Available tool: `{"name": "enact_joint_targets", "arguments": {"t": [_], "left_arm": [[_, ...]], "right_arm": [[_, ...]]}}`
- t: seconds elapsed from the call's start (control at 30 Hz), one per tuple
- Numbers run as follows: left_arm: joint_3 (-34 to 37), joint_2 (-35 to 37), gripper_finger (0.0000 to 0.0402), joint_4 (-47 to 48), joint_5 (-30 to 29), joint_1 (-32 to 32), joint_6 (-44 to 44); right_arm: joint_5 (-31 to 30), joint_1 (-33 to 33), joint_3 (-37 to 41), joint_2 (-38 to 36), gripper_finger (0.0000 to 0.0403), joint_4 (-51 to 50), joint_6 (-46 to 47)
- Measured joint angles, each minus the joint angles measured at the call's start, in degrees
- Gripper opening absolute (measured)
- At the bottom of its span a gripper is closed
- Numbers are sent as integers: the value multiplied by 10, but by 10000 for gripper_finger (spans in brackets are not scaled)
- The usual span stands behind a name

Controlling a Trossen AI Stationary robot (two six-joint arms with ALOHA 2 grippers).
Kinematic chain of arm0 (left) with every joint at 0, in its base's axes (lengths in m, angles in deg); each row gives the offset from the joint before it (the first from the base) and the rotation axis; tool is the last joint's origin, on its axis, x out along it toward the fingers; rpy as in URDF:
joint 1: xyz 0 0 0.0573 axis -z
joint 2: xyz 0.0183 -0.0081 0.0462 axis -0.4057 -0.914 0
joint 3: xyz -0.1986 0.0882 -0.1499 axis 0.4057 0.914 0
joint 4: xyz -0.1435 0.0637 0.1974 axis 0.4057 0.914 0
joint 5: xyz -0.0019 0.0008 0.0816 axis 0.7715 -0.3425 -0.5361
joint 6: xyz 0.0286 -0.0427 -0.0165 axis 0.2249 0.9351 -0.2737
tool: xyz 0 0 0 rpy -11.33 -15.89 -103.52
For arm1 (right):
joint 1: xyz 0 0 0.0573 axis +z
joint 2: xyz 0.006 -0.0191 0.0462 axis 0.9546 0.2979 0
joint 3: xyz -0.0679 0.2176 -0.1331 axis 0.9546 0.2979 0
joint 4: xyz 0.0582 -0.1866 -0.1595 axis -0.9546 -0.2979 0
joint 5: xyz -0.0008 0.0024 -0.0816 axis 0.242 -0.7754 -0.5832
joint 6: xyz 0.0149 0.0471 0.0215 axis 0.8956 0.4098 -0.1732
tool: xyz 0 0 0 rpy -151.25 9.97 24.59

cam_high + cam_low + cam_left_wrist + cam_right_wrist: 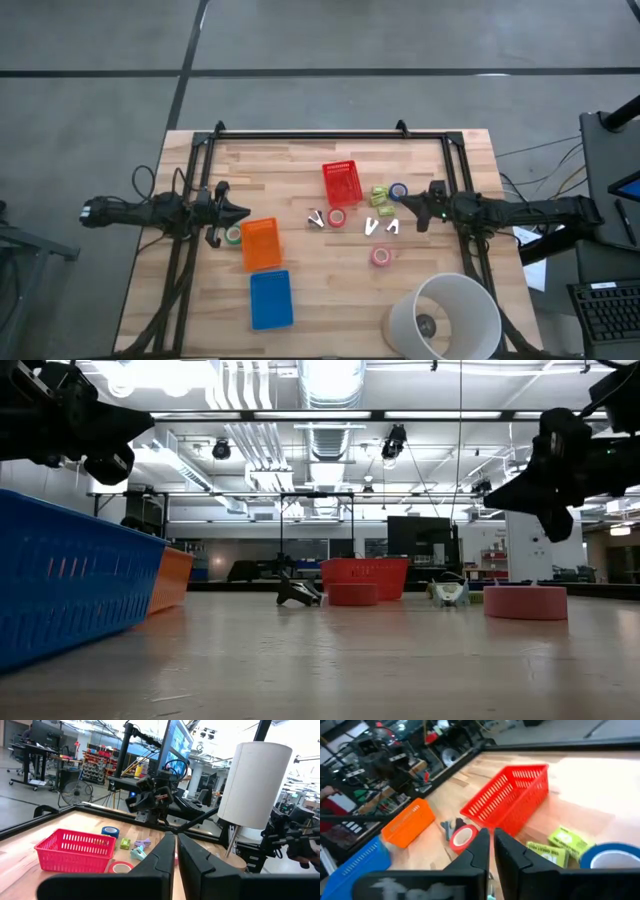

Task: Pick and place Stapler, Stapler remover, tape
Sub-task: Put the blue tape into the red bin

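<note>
- Left gripper (243, 211): raised above the table at the left side; fingers (162, 857) nearly together with only a thin slit between them, nothing held.
- Green tape roll (233, 235): on the wood just beside the left gripper tip, touching the edge of the orange basket (262, 243).
- Blue basket (270, 298): beyond the orange basket, toward the near table edge.
- Right gripper (416, 212): raised above the table at the right side; fingers (479, 851) close to shut with a narrow gap, nothing held.
- Blue tape roll (399, 191): just beside the right gripper tip, next to the yellow-green boxes (379, 196).
- Red basket (341, 183): ahead of the right gripper, past the boxes.
- Red tape roll (337, 217): between the two grippers, just below the red basket, beside the dark staple remover (316, 219).
- Two light staple removers (381, 227): near the right gripper tip, on the side toward the near edge.
- Pinkish tape roll (380, 256): further toward the near edge, apart from the right gripper.
- White cylinder (445, 315): well apart, at the near right corner.
</note>
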Motion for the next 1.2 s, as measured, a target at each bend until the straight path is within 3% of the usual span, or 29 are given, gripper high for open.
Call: {"name": "enact_joint_targets", "arguments": {"t": [0.53,0.67,1.0,1.2], "left_arm": [[0,0,25,0,0,0,0],[0,0,23,0,0,0,0],[0,0,23,0,0,0,0],[0,0,25,0,0,0,0]], "right_arm": [[-166,-1,0,124,162,-2,130],[-207,-2,0,153,168,-4,175],[-205,-19,-30,268,163,-9,235],[-203,-67,-104,347,154,-119,235]]}}
